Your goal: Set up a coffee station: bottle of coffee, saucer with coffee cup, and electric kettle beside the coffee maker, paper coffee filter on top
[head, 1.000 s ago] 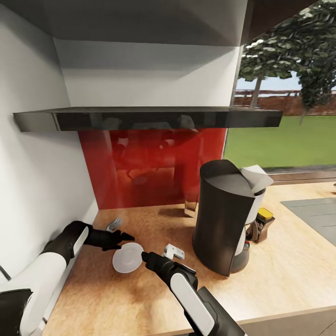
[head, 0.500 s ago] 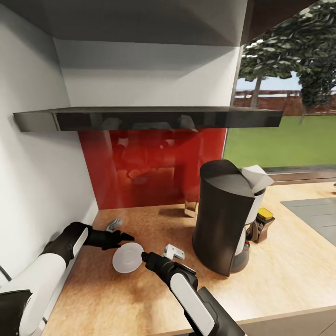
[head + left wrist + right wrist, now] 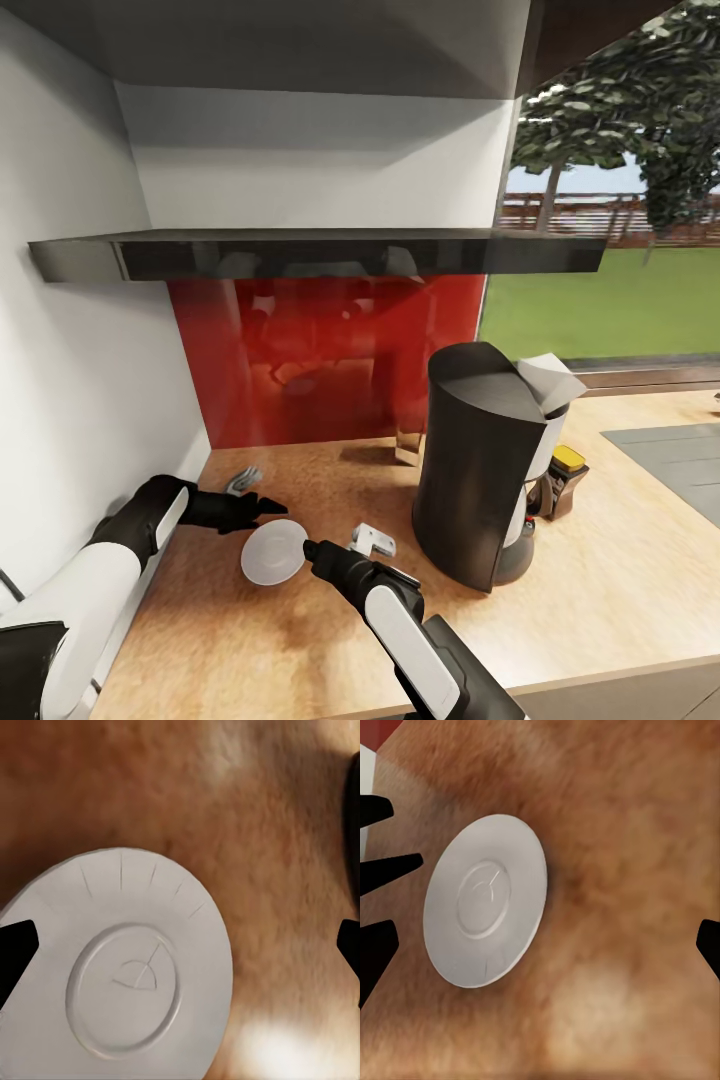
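Both claws hang open over the saucer [image 3: 273, 551]. Next, I think, one must grab its edge.

A glossy red backsplash panel [image 3: 330, 360] is standing along the back edge of the wooden counter [image 3: 620, 590], reflecting blurred shapes. Above it, a long dark shelf [image 3: 320, 252] is running across the white wall [image 3: 320, 165]. A plain white side wall [image 3: 80, 380] is closing off the counter's left edge. A small grey metal object [image 3: 243, 482] is lying near the counter's back left corner, and a small pale grey bracket-like piece [image 3: 374, 540] is lying nearer the front. A flat grey inset panel [image 3: 675, 462] is sitting at the counter's right edge. Beyond the window, a green lawn [image 3: 600, 310], leafy trees [image 3: 620, 90] and a brown fence [image 3: 610, 212] are showing.
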`<state>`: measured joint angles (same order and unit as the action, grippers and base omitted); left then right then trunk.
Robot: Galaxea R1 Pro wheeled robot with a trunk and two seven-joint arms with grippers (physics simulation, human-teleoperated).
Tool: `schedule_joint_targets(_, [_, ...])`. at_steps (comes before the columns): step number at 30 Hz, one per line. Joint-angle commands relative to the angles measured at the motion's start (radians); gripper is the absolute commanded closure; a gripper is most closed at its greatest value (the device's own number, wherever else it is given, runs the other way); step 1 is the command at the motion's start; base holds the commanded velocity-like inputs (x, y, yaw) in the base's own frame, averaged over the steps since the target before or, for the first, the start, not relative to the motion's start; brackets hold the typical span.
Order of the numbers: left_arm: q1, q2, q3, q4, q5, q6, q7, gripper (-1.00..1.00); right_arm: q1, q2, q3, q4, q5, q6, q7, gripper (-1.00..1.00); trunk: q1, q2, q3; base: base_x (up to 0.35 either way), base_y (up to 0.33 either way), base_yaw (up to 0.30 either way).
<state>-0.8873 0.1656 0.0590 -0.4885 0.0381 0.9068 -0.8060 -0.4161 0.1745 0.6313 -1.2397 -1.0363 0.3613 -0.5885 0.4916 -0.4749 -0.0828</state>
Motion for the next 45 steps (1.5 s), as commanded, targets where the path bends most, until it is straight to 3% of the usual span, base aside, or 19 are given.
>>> schedule_joint_targets(1, [-0.001, 0.000, 0.002, 0.001, 0.004, 0.006, 0.000, -1.00, -0.001, 0.000, 0.001, -0.001, -0.005, 0.002, -0.007, -1.00, 0.001, -0.002, -0.002, 0.000, 0.000, 0.000])
schedule_joint_targets(12, [0.002, 0.006, 0.005, 0.009, 0.003, -0.058, 0.005, -1.00, -0.001, 0.000, 0.001, -0.001, -0.005, 0.002, -0.007, -1.00, 0.001, -0.002, -0.002, 0.004, 0.002, 0.000])
schedule_joint_targets(30, [0.005, 0.007, 0.005, 0.011, 0.000, -0.060, 0.008, -1.00, 0.000, 0.000, 0.001, -0.001, -0.005, 0.002, -0.008, -1.00, 0.001, -0.002, -0.002, 0.060, 0.046, 0.000])
schedule_joint_targets(45, [0.051, -0.001, 0.007, 0.037, 0.004, -0.057, 0.072, -1.00, 0.000, 0.000, 0.001, -0.001, -0.005, 0.002, -0.008, -1.00, 0.001, -0.002, -0.002, 0.000, 0.000, 0.000])
